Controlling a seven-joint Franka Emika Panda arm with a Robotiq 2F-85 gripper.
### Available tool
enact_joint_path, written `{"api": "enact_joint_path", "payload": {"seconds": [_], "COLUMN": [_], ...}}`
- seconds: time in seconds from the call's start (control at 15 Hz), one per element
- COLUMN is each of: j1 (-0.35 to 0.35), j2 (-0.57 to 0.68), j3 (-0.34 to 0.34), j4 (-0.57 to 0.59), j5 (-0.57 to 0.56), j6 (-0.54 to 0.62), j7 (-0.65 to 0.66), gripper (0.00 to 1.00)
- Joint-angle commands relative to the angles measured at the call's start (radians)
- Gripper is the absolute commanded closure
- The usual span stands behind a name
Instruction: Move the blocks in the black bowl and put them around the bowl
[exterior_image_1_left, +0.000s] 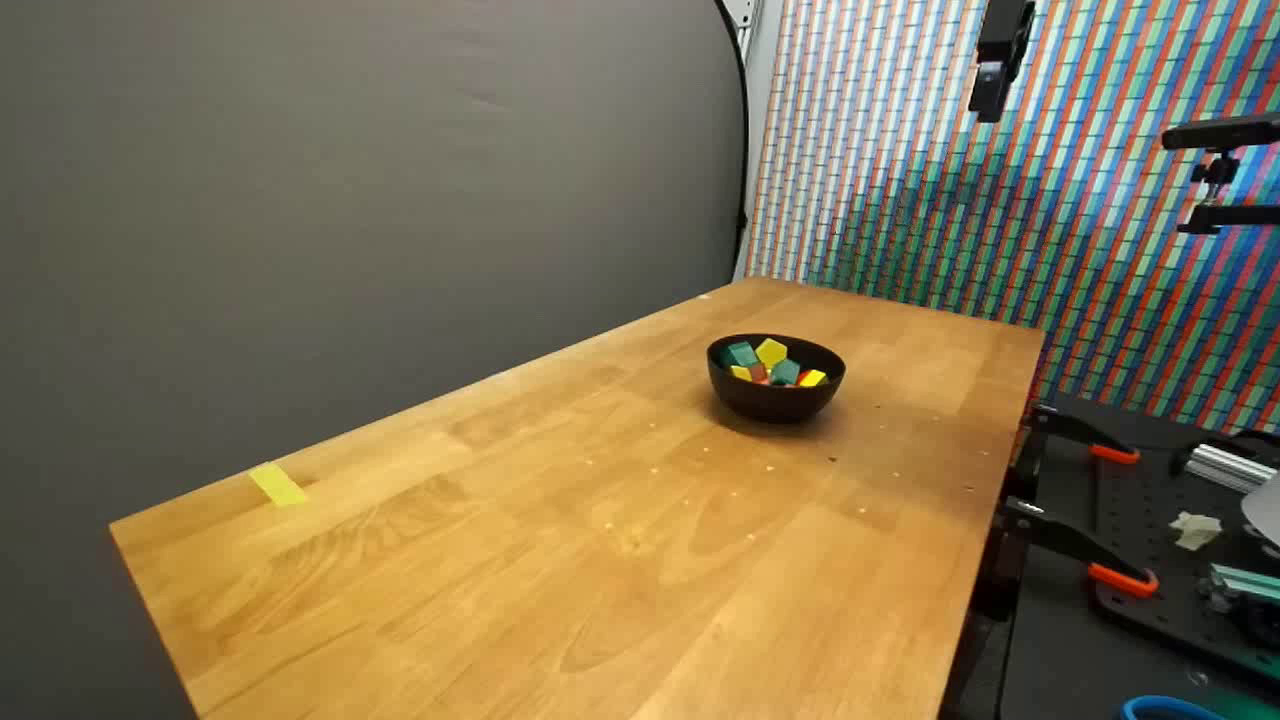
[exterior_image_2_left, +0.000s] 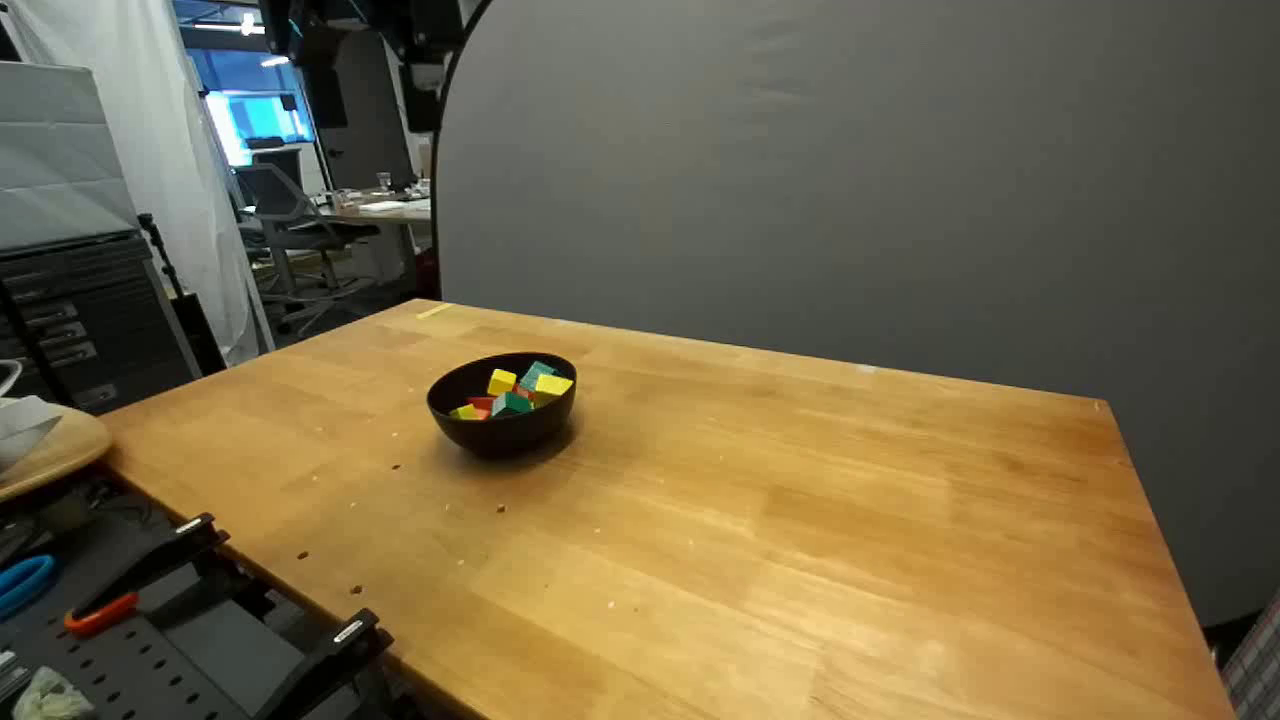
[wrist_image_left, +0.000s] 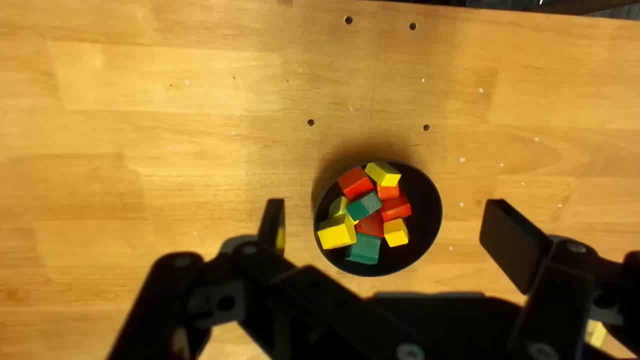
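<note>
Red, yellow and dark green for the blocks (wrist_image_left: 364, 206); black for the bowl (wrist_image_left: 425, 215) and the fingers (wrist_image_left: 512, 245). Honey brown for the bench (exterior_image_1_left: 560, 570), patterned with paler and darker grain. Bright yellow for the strip (exterior_image_1_left: 279, 485); plain grey for the backdrop (exterior_image_1_left: 400, 230). Bands of small rectangles in orange, blue, green and white across the background panel (exterior_image_1_left: 880, 170). Black with orange ends for the clamps (exterior_image_1_left: 1068, 539).

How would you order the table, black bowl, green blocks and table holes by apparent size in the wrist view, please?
1. Table
2. Black bowl
3. Green blocks
4. Table holes, too alike to rank individually
</note>
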Motion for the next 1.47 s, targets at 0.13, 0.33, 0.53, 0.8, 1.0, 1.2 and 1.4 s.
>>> {"api": "enact_joint_path", "payload": {"seconds": [0.13, 0.33, 0.53, 0.8, 1.0, 1.2, 1.4], "j1": [-0.006, -0.007, -0.007, 0.02, 0.034, 0.033, 0.037], "j2": [0.001, 0.005, 0.005, 0.117, 0.303, 0.487, 0.619], "j3": [0.006, 0.006, 0.007, 0.03, 0.081, 0.127, 0.154], "j4": [0.003, 0.002, 0.002, -0.025, 0.008, 0.077, 0.14], "j5": [0.004, 0.004, 0.004, 0.03, 0.017, 0.024, 0.022], "j6": [-0.003, -0.002, -0.002, 0.217, 0.435, 0.563, 0.56], "j7": [-0.003, -0.003, -0.003, 0.016, 0.07, 0.187, 0.264], "gripper": [0.0, 0.0, 0.0, 0.0, 0.0, 0.0, 0.0]}}
